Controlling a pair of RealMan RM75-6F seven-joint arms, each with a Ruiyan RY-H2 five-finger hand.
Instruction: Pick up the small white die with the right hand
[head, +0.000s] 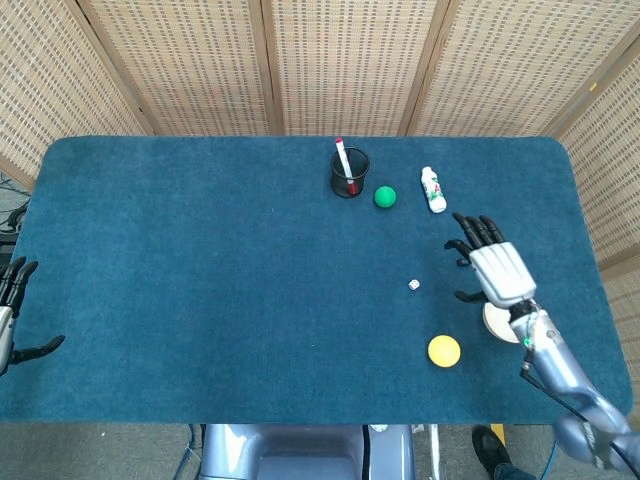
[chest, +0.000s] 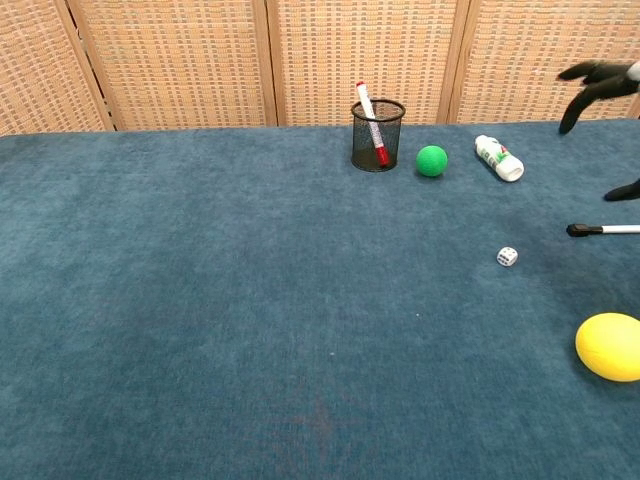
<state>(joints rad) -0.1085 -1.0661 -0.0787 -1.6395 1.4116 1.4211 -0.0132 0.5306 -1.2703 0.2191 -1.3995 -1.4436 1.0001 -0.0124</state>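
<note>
The small white die lies on the blue table cloth, right of centre. My right hand hovers raised above the table, to the right of the die and apart from it, fingers spread and empty. Only its dark fingertips show at the right edge of the chest view. My left hand hangs open at the table's far left edge, holding nothing.
A yellow ball lies near the front, with a white bowl partly hidden under my right arm. A black-capped pen, a green ball, a white bottle and a mesh cup with a red marker are further back.
</note>
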